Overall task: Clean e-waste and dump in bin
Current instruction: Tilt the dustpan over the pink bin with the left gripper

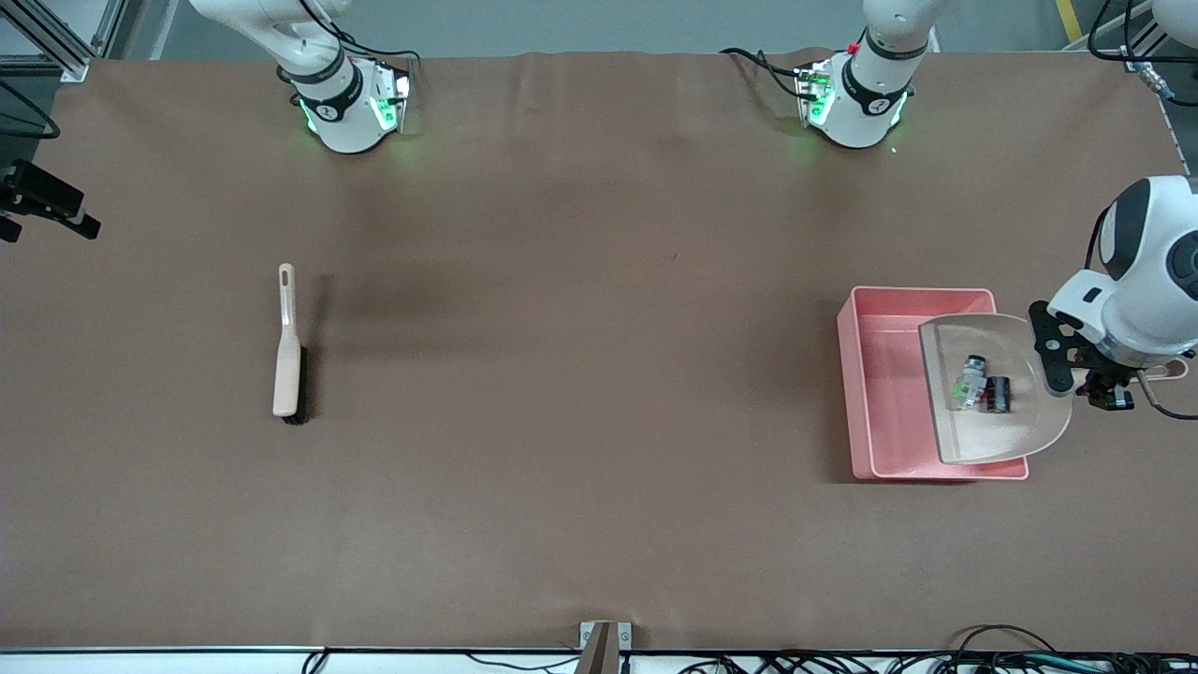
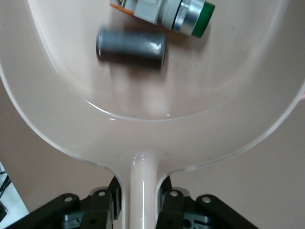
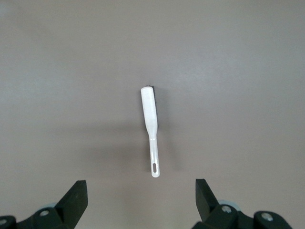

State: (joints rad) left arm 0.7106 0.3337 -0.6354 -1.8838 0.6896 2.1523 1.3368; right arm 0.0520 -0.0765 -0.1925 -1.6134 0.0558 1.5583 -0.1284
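My left gripper [image 1: 1112, 382] [image 2: 141, 196] is shut on the handle of the beige dustpan [image 1: 992, 412] [image 2: 157, 129] and holds the pan over the pink bin [image 1: 875, 412]. The e-waste lies in the pan: a whitish component with a green end [image 1: 970, 382] [image 2: 167, 12] and, close beside it, a dark block [image 1: 1000, 394] [image 2: 131, 45]. The bin stands toward the left arm's end of the table. My right gripper [image 3: 141, 195] shows in the right wrist view, open and empty, high over the brush [image 3: 150, 119].
A beige brush with dark bristles [image 1: 288, 346] lies flat on the brown table toward the right arm's end. My black right gripper [image 1: 42, 201] juts in at that end's edge. Cables run along the table's near edge.
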